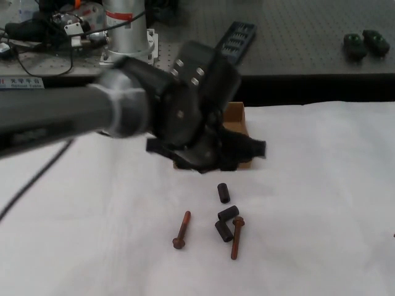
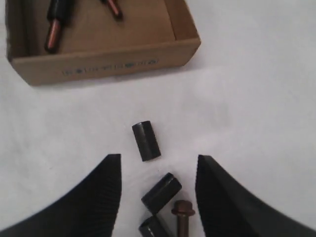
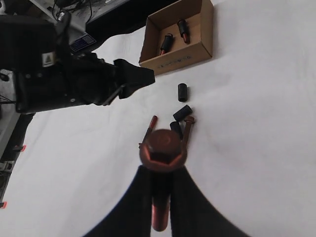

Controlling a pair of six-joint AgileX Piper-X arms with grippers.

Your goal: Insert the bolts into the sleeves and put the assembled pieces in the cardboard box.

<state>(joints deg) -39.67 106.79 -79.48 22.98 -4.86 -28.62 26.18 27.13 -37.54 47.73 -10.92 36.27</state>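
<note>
- The left gripper (image 2: 157,165) has its fingers (image 2: 101,197) spread wide with nothing between them. In the high view it (image 1: 207,157) hangs over the near edge of the cardboard box (image 1: 234,114).
- The right gripper (image 3: 162,170) is clamped on the held bolt (image 3: 162,148). The bolt's hexagonal head sticks out past the fingertips and its shank runs back between the two fingers.
- Three loose sleeves lie on the white cloth (image 1: 308,185), nearer than the box.
- The far sleeve (image 2: 146,141) lies alone, apart from the others. In the left wrist view it sits just past the fingertips towards the box, in line with the gap.
- The middle sleeve (image 2: 161,192) shows in the gap between the open fingers, touched by neither.
- The near sleeve (image 1: 224,230) lies close in front of it, just beside the right bolt (image 1: 236,237).
- The left bolt (image 1: 181,230) lies by itself, to the left of that cluster.
- The box (image 3: 182,57) holds two assembled pieces (image 3: 166,43), side by side on its floor. Each is a dark sleeve with a copper-coloured bolt end showing.
</note>
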